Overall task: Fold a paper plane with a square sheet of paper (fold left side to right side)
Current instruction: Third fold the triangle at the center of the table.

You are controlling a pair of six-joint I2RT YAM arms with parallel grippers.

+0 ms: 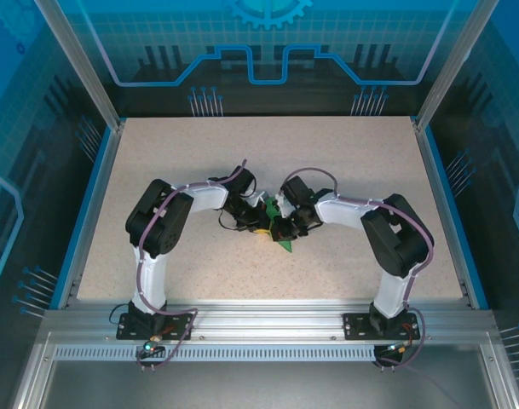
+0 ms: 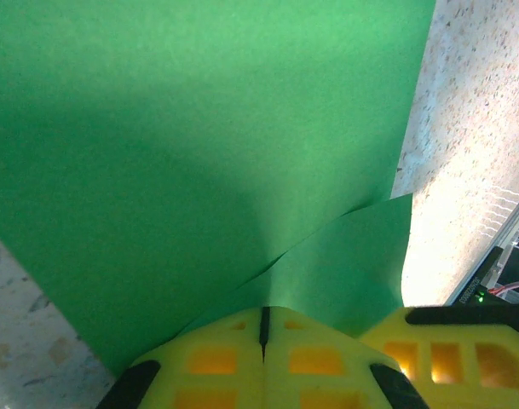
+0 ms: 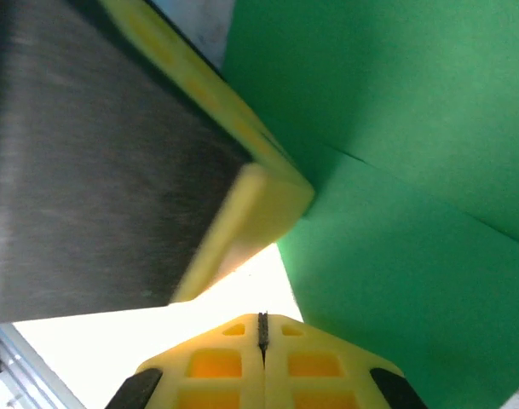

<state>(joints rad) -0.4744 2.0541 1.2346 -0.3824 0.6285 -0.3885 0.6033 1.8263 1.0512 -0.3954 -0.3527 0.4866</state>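
Note:
The square sheet of paper (image 1: 284,245) is green and sits partly folded between both grippers at the table's middle. In the left wrist view the sheet (image 2: 199,145) spreads wide, and its creases run together at my left gripper (image 2: 263,313). That gripper is shut, pinching the paper at its tips. My left gripper (image 1: 261,225) meets my right gripper (image 1: 281,228) almost tip to tip. In the right wrist view my right gripper (image 3: 262,319) is shut with no green in its seam. The sheet (image 3: 395,170) passes beside its right finger, and a left finger (image 3: 259,204) presses on the paper's corner.
The speckled beige table (image 1: 182,153) is bordered by blue rails on the left (image 1: 87,204) and right (image 1: 451,204). An aluminium frame (image 1: 268,311) carrying both arm bases runs along the near edge. A right gripper finger (image 2: 464,354) shows low in the left wrist view.

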